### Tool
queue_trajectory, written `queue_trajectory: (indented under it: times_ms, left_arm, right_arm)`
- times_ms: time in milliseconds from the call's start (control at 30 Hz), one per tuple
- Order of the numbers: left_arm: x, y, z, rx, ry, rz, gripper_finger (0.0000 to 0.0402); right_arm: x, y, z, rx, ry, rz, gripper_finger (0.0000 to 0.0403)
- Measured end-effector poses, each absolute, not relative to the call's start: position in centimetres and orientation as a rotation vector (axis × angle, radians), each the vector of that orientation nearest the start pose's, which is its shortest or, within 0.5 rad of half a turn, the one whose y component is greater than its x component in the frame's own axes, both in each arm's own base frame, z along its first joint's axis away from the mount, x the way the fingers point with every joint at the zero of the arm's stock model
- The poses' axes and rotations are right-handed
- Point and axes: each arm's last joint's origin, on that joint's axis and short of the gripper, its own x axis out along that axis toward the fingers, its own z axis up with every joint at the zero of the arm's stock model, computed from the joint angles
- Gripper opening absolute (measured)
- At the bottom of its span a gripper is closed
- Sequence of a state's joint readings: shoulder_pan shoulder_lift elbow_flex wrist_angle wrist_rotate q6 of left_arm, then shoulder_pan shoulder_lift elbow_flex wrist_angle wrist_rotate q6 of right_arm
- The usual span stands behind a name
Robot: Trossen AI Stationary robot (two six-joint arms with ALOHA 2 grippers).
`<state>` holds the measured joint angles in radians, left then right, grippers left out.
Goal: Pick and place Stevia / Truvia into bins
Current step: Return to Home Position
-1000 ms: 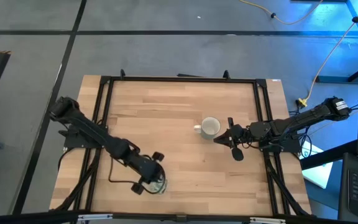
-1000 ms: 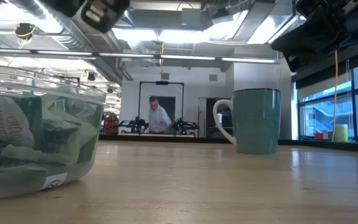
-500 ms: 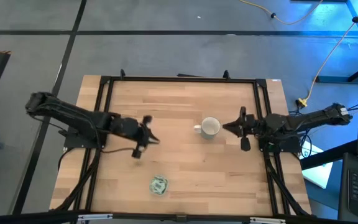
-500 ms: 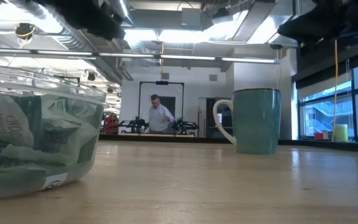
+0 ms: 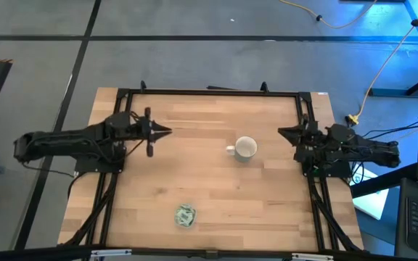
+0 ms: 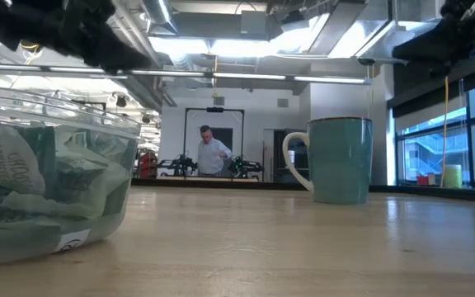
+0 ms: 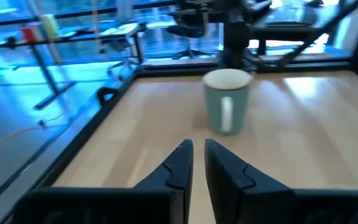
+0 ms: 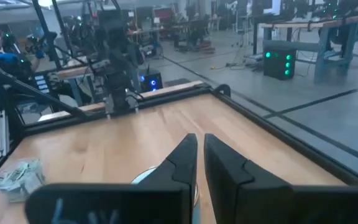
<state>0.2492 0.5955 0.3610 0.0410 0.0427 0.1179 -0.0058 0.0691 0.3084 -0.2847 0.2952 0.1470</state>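
Observation:
The bin, a small clear round dish, stands near the table's near edge with crumpled green-and-white Stevia sachets heaped inside it; the right wrist view shows the sachets too. My left gripper hovers level over the table's far left part, shut and empty, pointing toward the white mug. My right gripper hovers at the right edge, shut and empty, pointing left. In each wrist view the fingers of the left gripper and the right gripper hold nothing.
The white mug stands upright between the two grippers, handle toward the left. A black frame rail runs around the table. Bare wood lies between the mug and the bin. A person stands far back in the room.
My left gripper has swung away from the bin at the near edge, toward the far left of the table, tipping up to level. My right gripper has drawn back from beside the mug toward the right edge. The bin and the mug have stayed put.

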Motion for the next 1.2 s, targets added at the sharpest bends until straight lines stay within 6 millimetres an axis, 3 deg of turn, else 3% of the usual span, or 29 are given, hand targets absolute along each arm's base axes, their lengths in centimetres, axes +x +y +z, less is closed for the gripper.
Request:
queue_trajectory:
  times_ms: [133, 367, 800, 1200]
  left_arm:
    - [13.3, 4.4, 22.2, 0.057, 0.201, 0.272, 0.0035]
    - [11.9, 5.3, 21.1, 0.031, 0.126, 0.313, 0.0035]
    - [9.5, 6.0, 18.9, -0.032, 0.036, 0.363, 0.0035]
    - [8.4, 6.2, 16.6, -0.067, 0.003, 0.437, 0.0035]
  right_arm:
    - [6.8, -0.9, 23.0, 0.145, 0.000, -0.303, 0.0035]
    - [7.9, -0.9, 20.5, 0.139, 0.049, -0.306, 0.0035]
    - [9.2, -0.9, 17.5, 0.149, 0.005, -0.303, 0.0035]
    - [9.5, -0.9, 17.4, 0.183, -0.070, -0.294, 0.0035]
